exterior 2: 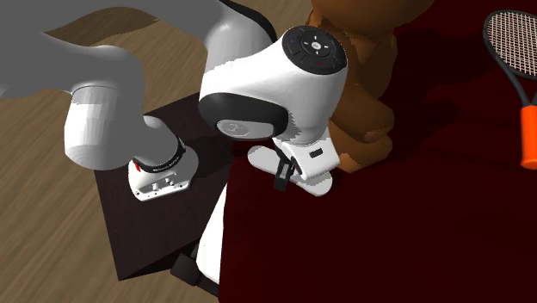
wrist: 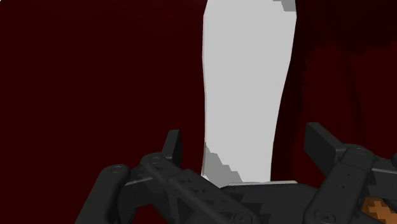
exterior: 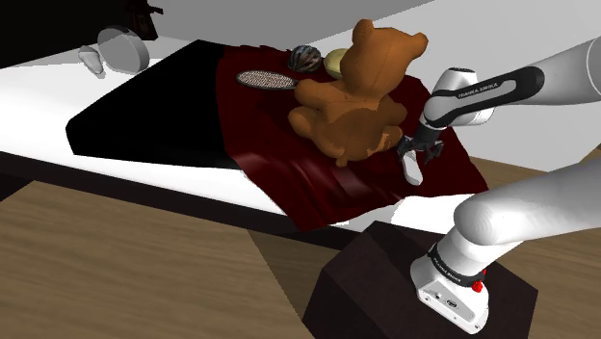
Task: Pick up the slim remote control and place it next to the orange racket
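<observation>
Orange racket (exterior 2: 514,50) partly out of frame.

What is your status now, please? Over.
Gripper open, astride grey remote, fingers not touching it. Remote lies on red blanket. Teddy bear sits between remote and racket.

remote (exterior: 411,170) beside teddy bear (exterior: 352,94), racket (exterior: 263,79) behind bear
</observation>
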`<control>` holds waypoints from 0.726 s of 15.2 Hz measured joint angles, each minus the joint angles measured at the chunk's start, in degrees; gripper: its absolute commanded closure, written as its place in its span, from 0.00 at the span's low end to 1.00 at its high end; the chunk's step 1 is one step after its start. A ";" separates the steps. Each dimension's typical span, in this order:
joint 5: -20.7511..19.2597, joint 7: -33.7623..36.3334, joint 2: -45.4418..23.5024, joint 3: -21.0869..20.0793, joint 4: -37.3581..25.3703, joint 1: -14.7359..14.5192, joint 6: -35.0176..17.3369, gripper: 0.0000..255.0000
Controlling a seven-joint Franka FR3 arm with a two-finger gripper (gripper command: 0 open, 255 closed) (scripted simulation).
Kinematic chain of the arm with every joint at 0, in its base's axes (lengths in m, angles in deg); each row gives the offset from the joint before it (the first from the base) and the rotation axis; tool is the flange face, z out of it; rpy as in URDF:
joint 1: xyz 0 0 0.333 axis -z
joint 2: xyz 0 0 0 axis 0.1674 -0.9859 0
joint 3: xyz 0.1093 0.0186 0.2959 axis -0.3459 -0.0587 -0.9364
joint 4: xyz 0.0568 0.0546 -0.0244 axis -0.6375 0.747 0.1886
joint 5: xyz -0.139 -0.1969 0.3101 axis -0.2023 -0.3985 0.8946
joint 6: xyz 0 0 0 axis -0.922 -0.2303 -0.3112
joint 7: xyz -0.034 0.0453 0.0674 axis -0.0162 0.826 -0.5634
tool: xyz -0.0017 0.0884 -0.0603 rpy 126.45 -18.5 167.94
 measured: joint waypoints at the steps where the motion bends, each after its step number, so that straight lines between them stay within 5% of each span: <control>1: -0.02 -0.02 -0.67 0.16 0.24 -0.05 -0.91 0.00; 7: -0.04 -0.08 -1.19 0.31 0.41 -0.05 -1.64 0.00; 8: -0.04 -0.08 -1.19 0.31 0.41 -0.05 -1.64 1.00; 11: -0.04 -0.08 -1.19 0.31 0.41 -0.05 -1.64 1.00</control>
